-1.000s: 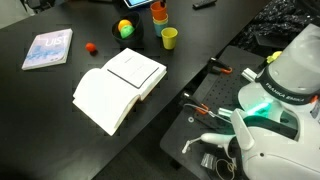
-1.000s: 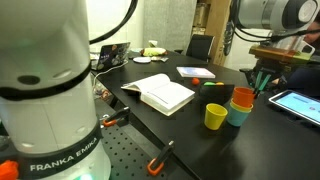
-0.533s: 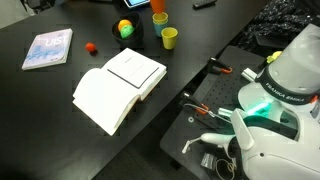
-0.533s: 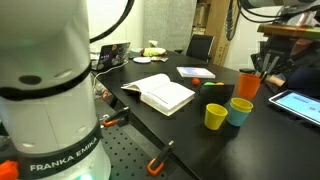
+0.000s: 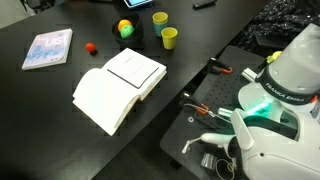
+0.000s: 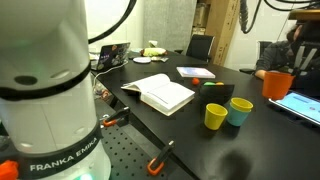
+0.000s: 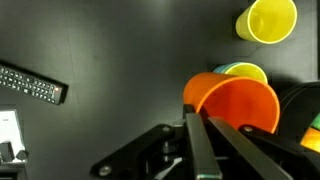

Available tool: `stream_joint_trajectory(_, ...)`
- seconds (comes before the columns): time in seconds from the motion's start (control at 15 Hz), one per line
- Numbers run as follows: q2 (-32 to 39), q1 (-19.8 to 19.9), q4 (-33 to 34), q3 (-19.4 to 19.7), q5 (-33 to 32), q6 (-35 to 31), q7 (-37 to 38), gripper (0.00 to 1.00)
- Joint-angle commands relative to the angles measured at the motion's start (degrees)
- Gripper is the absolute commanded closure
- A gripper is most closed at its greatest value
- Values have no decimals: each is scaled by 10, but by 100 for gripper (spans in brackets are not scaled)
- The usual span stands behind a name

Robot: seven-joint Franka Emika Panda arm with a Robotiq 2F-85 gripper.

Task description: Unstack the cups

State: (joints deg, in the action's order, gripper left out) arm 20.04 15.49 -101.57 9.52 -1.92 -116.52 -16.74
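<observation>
My pincer (image 7: 198, 125) is clamped on the wall of the orange cup (image 7: 240, 105), one finger inside the rim and one outside, as far as the wrist view lets me judge. The cup hangs upright, mouth up, apparently clear of the bench (image 6: 185, 130). It sits off to one side of the blue cup (image 6: 239, 111), with the lime cup (image 6: 215, 116) just beside that. In the wrist view another cup's rim shows just past orange's rim, so I'd shift sideways over bare bench before lowering.
</observation>
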Motion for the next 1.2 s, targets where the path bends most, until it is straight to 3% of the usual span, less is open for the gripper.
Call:
stream_joint_trajectory(0.0,20,23,-5,5,18,-37,-12,98)
stream_joint_trajectory(0.27,44,49,-43,-6,72,-117,-28,98)
stream_joint_trajectory(0.6,79,60,-69,-8,82,-197,-32,98)
stream_joint_trajectory(1.13,105,82,-80,-24,115,-228,-30,98)
